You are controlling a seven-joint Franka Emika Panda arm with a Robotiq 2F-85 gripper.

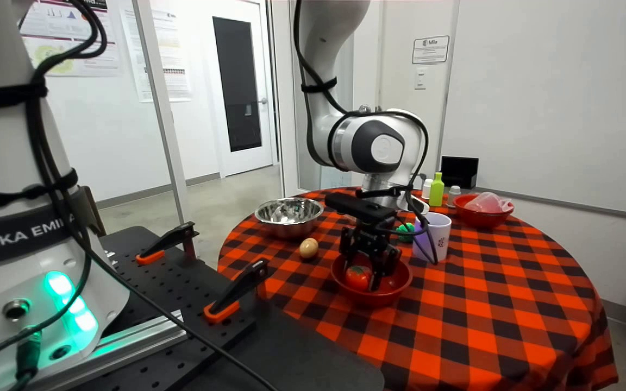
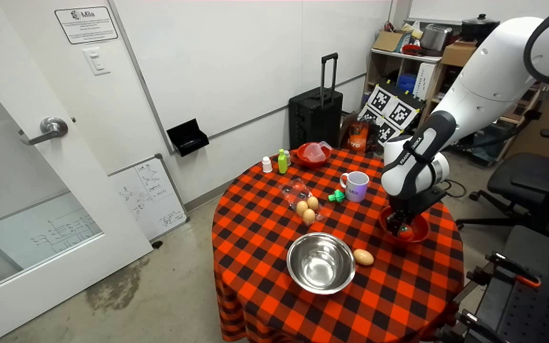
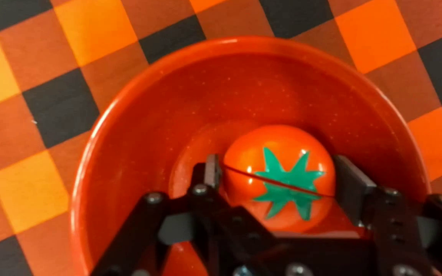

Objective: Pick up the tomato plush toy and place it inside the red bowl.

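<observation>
Wrist view, left to right: red-black checked tablecloth (image 3: 4, 176) at left edge; glossy red bowl (image 3: 251, 78) across the middle; toy tomato (image 3: 278, 149) right of center, inside the bowl, green leaf mark facing up, dark seam across it. Gripper (image 3: 278, 172) reaches in from the bottom, mostly open and still opening, gap about tomato-wide, pads (image 3: 210, 171) at both sides; letting go of the toy tomato. Can't tell if it touches the bowl floor.

In an exterior view: white robot base (image 1: 14, 163) far left, green lights on; black clamps (image 1: 239, 285) lower left; steel bowl (image 1: 289, 231) mid-frame; brown egg (image 1: 308, 248) just beside it; red bowl with toy tomato and gripper, below center; white mug (image 1: 432, 239) right of that; lime-green bottle (image 1: 436, 190) behind the mug; second red bowl (image 1: 479, 220) at right, translucent pinkish item (image 1: 489, 202) in it.

In an exterior view: white door (image 2: 127, 267) at left; white shaker (image 2: 267, 165) upper middle; three brown eggs (image 2: 309, 216) by clear plastic packaging (image 2: 289, 189), mid-frame; broccoli-like green toy (image 2: 336, 196) just left of the mug; red bowl with toy tomato on the right.
</observation>
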